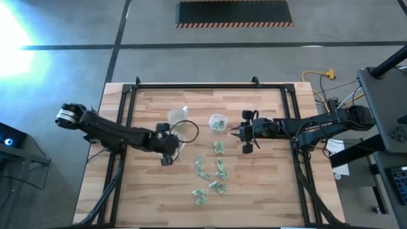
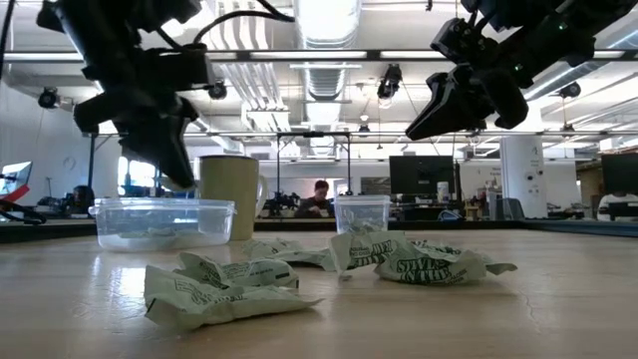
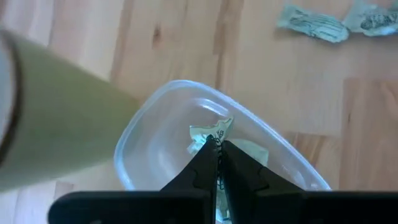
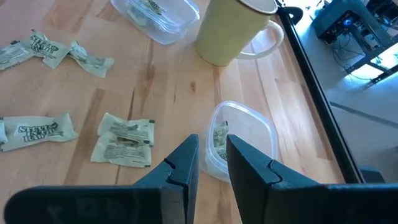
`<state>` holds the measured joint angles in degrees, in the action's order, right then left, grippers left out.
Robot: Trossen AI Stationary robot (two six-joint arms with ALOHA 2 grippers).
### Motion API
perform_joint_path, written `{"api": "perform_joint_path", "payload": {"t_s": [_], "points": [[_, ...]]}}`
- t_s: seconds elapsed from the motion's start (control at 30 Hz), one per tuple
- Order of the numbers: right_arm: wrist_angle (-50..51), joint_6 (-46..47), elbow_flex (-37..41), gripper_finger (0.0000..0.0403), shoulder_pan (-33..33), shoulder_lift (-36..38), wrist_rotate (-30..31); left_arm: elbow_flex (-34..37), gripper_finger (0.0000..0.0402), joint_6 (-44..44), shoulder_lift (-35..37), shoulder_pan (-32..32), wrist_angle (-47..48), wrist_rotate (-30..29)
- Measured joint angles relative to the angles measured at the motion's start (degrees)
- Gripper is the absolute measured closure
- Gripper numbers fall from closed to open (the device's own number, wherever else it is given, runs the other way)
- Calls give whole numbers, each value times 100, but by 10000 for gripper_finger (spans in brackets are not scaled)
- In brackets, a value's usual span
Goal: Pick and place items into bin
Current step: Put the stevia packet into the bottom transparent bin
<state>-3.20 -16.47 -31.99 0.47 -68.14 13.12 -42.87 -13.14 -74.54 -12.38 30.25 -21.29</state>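
Several pale-green crinkled items (image 1: 216,170) lie loose on the wooden table, toward its near edge. A clear plastic bin (image 1: 186,131) stands beside a pale yellowish cup (image 1: 176,116). My left gripper (image 3: 216,148) hangs over the bin (image 3: 134,134), shut on one item (image 3: 208,132). Another item (image 3: 252,150) lies inside the bin. My right gripper (image 4: 212,155) hovers open above the table, near a small clear container (image 4: 242,134) that has an item in it. Nothing is between its fingers. My left gripper pinches a crumpled edge of one item (image 3: 211,138) between its two fingertips. The fingers slant down from the table's left side. The item is lifted clear and sticks out beyond the tips, above the bin's opening.
The cup (image 2: 229,194) stands right behind the bin (image 2: 164,221). The small container (image 1: 218,122) is at the table's middle, just left of my right gripper (image 1: 238,132). Dark frame rails run along the table's left, right and far edges.
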Motion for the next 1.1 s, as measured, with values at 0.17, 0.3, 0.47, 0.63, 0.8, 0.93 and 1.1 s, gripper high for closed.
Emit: {"api": "perform_joint_path", "payload": {"t_s": [0.17,0.3,0.47,0.63,0.8,0.93,1.1], "points": [[-5,44,9,330,0,0,-8,294,400,-165,266,2,-84,-70],[-5,115,17,330,0,0,-10,331,400,-165,264,2,-179,-71],[-4,235,20,330,0,0,-10,385,400,-155,209,3,-187,-214],[0,304,20,330,2,0,-14,406,400,-154,194,4,-204,-322],[-2,306,20,330,2,0,-490,491,400,-150,194,2,-357,-434],[-2,308,20,330,2,0,-1030,601,394,-126,157,4,-419,-625],[-6,547,20,330,2,-5,-1343,627,354,-139,117,4,-436,-635]]}}
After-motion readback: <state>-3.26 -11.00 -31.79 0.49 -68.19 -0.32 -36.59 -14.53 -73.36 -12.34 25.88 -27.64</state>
